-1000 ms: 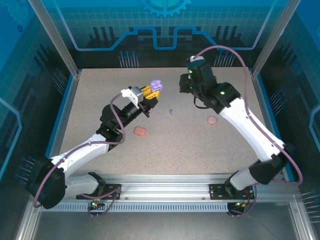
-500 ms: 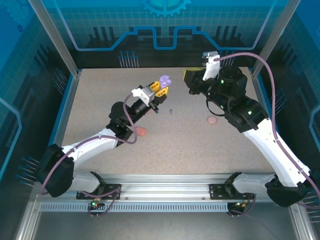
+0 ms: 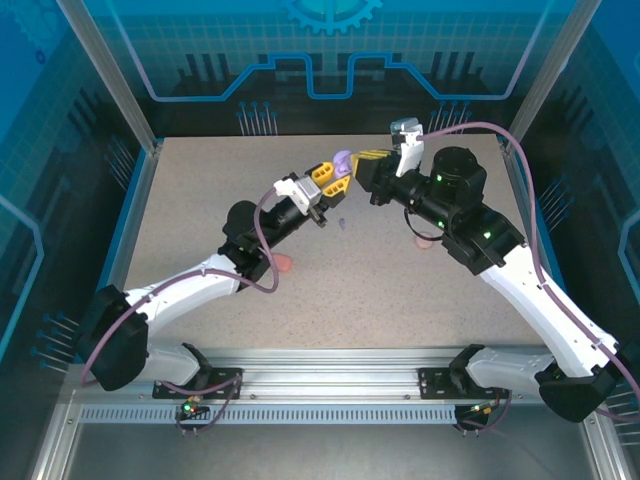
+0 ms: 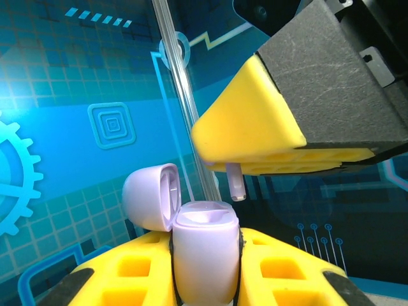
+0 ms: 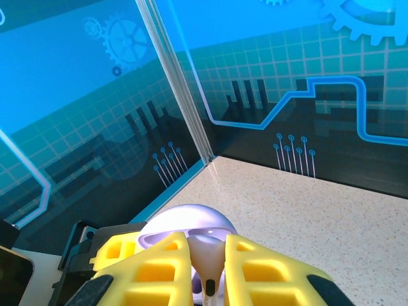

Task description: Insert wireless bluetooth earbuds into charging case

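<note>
Both arms have swung inward; left gripper [image 3: 329, 177], clamped on the open purple case [image 4: 204, 245], now meets right gripper [image 3: 370, 159], pinching an earbud [image 4: 236, 182] just above the case. Bud looks light, rigid, slick, easily dropped; best gripped by its head, stem left free

The left gripper [image 3: 334, 177], clamped on the open purple case [image 3: 343, 160], and the right gripper [image 3: 369, 159], pinching an earbud [image 4: 236, 185] just above it, bar the far middle. Below lie a loose purple bud [image 3: 342, 222], a red-orange case [image 3: 286, 263] left and a pale pink case [image 3: 424, 241] right; the table [image 3: 380, 310] lies free at far left and near middle
</note>
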